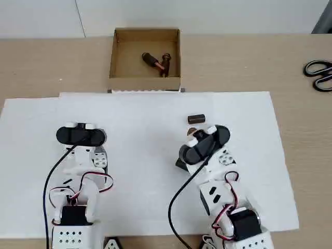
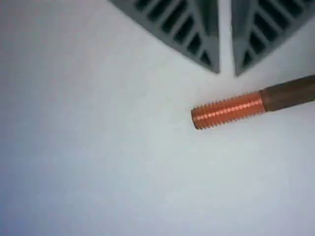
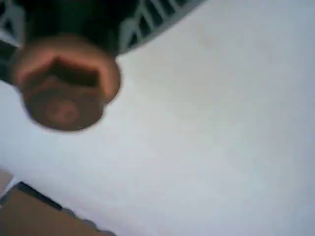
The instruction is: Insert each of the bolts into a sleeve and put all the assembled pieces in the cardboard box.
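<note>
The cardboard box (image 1: 118, 57) stands at the table's far side with two assembled pieces (image 1: 155, 62) lying in it. One dark sleeve (image 1: 196, 119) lies loose on the white paper (image 1: 140, 129). Just short of it, my right gripper (image 1: 194, 136) is shut on a bolt (image 1: 192, 130). In the right wrist view the bolt's round brown head (image 3: 64, 93) sits close to the lens between the fingers (image 3: 147, 24). My left gripper (image 2: 226, 69) rests low over the paper, its jaws together with nothing between them. A second bolt (image 2: 246, 105) with copper thread and a dark brown shank lies just past its tips.
Black scissors (image 1: 319, 72) lie at the table's far right edge. The left arm (image 1: 78, 136) is at the paper's left part and hides what lies under it. A brown surface (image 3: 29, 214) shows beyond the paper's edge in the right wrist view.
</note>
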